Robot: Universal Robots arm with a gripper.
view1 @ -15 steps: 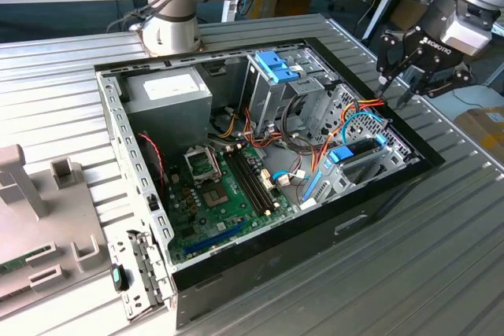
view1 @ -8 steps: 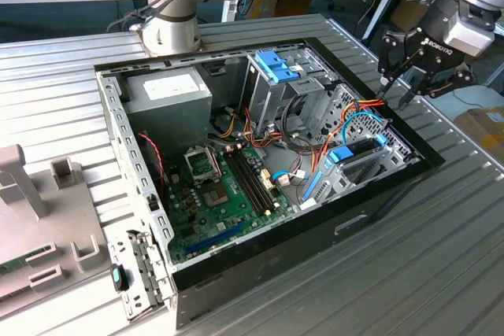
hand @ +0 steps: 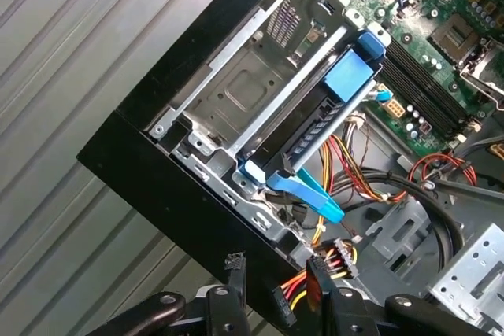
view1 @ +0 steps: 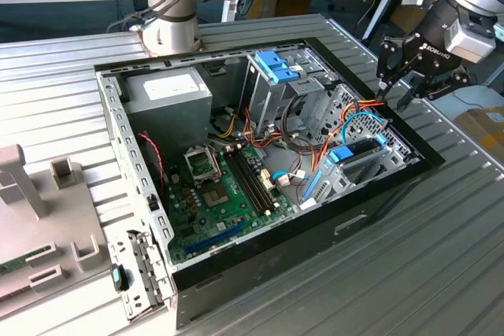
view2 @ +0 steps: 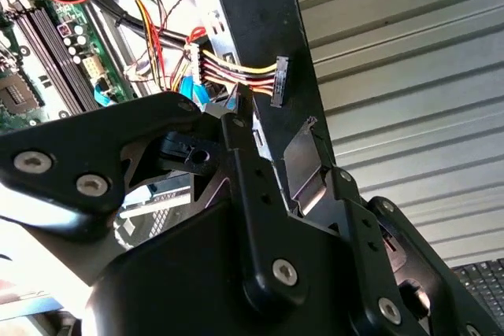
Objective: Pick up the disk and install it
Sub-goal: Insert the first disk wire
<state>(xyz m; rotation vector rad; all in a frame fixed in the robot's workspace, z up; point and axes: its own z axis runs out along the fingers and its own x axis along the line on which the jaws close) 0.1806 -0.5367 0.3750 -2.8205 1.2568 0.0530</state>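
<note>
Now my gripper hangs open and empty over the edge of the case, near the disk. I should keep clear of the loose cables there.

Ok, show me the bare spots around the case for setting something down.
Free: ribbed table beside the case on the exterior view's right, and the strip between case and grey fixture on its left. Crowded: the cables under the gripper.
</note>
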